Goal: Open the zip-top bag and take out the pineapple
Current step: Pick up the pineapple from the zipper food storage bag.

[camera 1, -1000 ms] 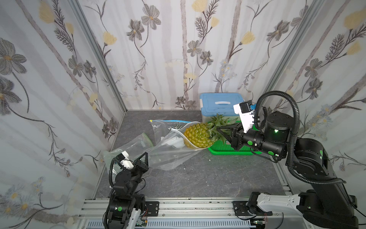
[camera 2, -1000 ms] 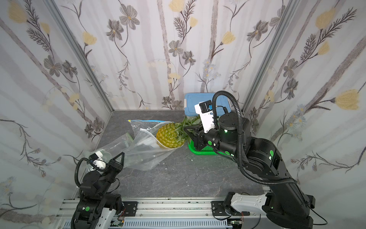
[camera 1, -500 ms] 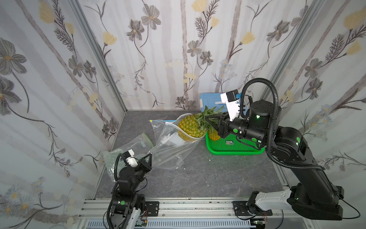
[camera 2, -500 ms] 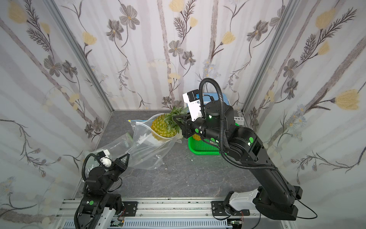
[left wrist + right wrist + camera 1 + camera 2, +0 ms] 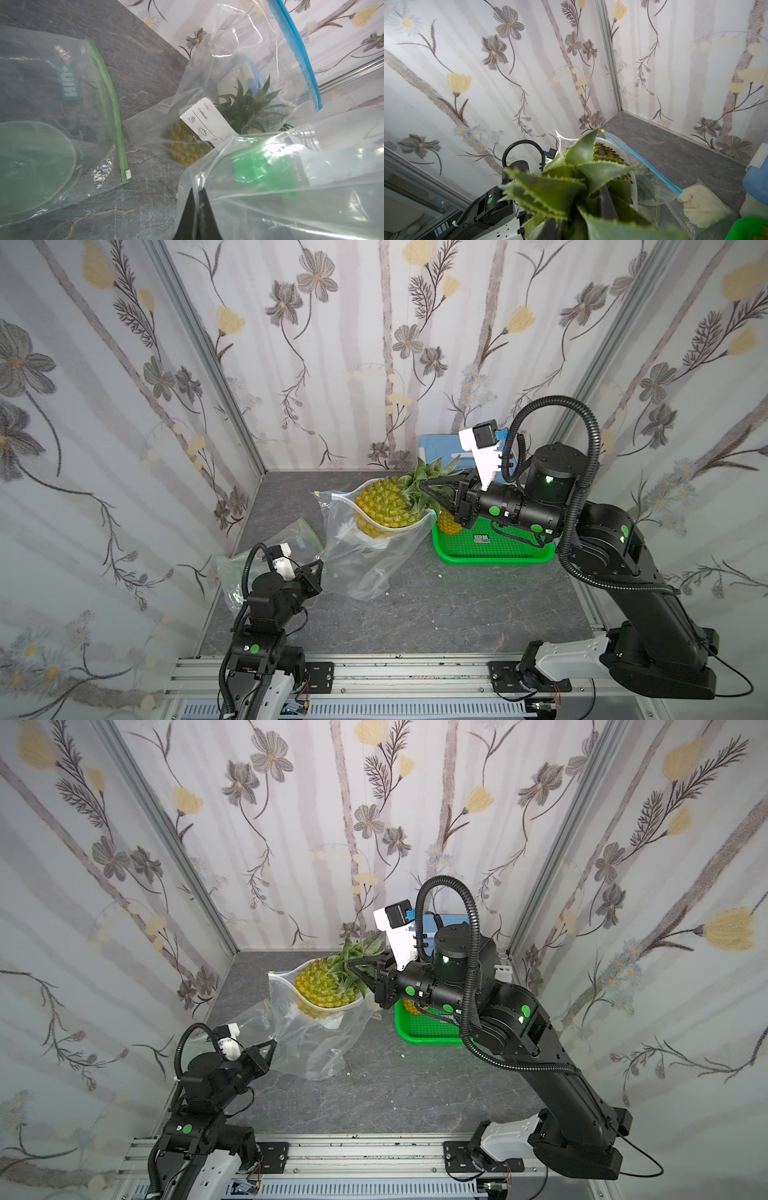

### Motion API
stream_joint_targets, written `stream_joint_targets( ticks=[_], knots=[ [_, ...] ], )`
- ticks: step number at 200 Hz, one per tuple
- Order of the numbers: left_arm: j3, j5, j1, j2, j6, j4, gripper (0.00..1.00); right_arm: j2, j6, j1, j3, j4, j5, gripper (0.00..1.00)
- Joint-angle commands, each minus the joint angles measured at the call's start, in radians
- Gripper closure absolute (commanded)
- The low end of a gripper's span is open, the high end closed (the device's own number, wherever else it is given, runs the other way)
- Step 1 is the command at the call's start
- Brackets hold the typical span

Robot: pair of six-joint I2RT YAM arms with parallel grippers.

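In the right pincer (image 5: 424, 488), the pineapple (image 5: 382, 506) crown

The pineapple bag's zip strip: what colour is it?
The zip strip is blue, clearest in the left wrist view.

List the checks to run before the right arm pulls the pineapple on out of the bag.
1. Right end effector shut on the pineapple by its crown: ok.
2. Left end effector pinching the zip-top bag film: ok.
3. Bag mouth open around the fruit: ok.
4. Pineapple clear of the bag: not ok, its lower body sits inside the mouth.
5. Free room in the green tray: cannot tell, the right arm hides part and another pineapple lies there.
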Motion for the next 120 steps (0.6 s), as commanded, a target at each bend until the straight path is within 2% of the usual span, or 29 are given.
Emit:
stream_joint_targets(
  ticks=[1,76,101,120],
  knots=[
    [0.027,-0.022,-0.003,0.001,0.059,-0.031,1.00,-0.033,0.001,0.002,-0.011,0.215,0.032,1.00],
    [0.067,-0.167,-0.007,0.045,0.063,-0.159,1.00,-0.227,-0.042,0.003,-0.129,0.263,0.286,1.00],
    [0.074,-0.146,-0.007,0.066,0.062,-0.152,1.00,-0.306,-0.033,0.001,-0.240,0.365,0.321,1.00],
    [0.089,-0.165,-0.007,0.071,0.062,-0.173,1.00,-0.303,-0.032,0.001,-0.239,0.377,0.324,1.00]
  ],
)
